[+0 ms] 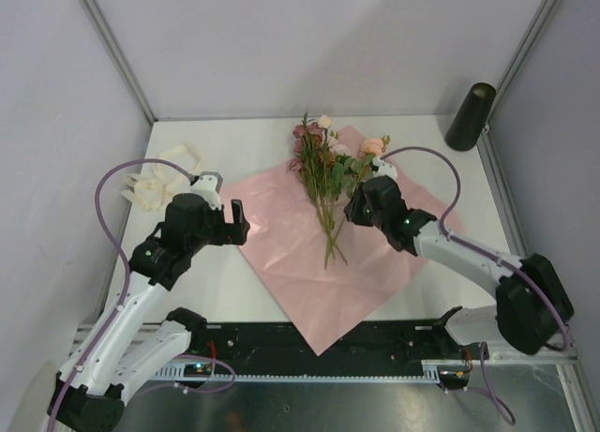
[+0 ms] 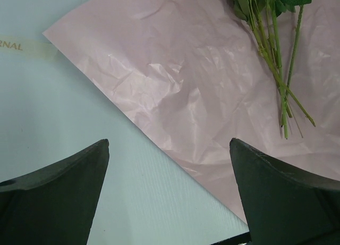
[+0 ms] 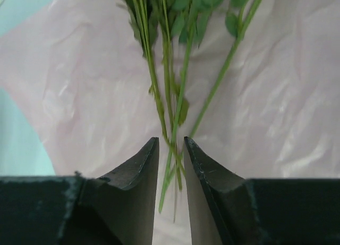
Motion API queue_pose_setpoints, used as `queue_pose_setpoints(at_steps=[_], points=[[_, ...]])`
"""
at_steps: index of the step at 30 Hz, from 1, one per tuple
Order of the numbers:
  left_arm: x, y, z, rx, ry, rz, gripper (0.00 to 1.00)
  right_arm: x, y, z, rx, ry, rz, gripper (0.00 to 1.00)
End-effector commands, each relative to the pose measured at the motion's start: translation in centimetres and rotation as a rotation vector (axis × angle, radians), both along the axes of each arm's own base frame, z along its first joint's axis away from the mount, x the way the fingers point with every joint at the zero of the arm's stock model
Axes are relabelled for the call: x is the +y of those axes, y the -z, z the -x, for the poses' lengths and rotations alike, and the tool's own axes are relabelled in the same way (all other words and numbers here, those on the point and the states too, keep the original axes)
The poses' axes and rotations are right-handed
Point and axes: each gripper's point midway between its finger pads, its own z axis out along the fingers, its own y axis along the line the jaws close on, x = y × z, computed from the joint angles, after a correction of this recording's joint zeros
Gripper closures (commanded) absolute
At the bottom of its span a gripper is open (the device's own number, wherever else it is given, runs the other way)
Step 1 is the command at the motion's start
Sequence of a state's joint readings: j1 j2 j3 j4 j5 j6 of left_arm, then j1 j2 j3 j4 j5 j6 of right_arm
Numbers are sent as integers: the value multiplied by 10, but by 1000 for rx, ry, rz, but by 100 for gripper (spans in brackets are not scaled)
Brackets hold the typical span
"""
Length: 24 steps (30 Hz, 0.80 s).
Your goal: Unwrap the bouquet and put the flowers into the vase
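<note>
The bouquet is unwrapped. Its flowers (image 1: 322, 165) lie on the spread pink paper sheet (image 1: 300, 263), blooms toward the back and green stems (image 3: 170, 96) toward the front. My right gripper (image 3: 171, 141) hovers at the flowers (image 1: 356, 205), its jaws a narrow gap apart. The stem ends show in that gap without being pinched. My left gripper (image 2: 169, 144) stands wide open over the paper's left edge (image 1: 230, 212), with nothing between its fingers. The black vase (image 1: 471, 116) stands upright in the far right corner, away from both grippers.
The cream ribbon (image 1: 159, 181) lies bunched at the table's left side, and one strip of it (image 2: 26, 47) shows in the left wrist view. Grey walls close in the back and sides. A black rail (image 1: 319, 343) runs along the near edge.
</note>
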<state>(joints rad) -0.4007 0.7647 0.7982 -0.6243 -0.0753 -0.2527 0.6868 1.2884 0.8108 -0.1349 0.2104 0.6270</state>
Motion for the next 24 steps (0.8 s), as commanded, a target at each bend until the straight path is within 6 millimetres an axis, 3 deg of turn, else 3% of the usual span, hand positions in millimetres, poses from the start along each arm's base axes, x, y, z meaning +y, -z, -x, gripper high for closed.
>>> queue_pose_setpoints(at_steps=[1, 5, 9, 16, 24], points=[[4, -2, -1, -25, -2, -20, 0, 23, -22, -43, -93, -65, -14, 68], [4, -2, -1, -25, -2, -19, 1, 53, -19, -60, -139, -238, 81, 68], [4, -3, -1, -28, -2, -18, 0, 74, -2, -70, -144, -315, 201, 64], [5, -4, -1, -35, -7, -20, 0, 91, 33, -90, -91, -331, 340, 62], [7, -4, -1, -36, -14, -24, 0, 96, 53, -114, -73, -316, 466, 62]])
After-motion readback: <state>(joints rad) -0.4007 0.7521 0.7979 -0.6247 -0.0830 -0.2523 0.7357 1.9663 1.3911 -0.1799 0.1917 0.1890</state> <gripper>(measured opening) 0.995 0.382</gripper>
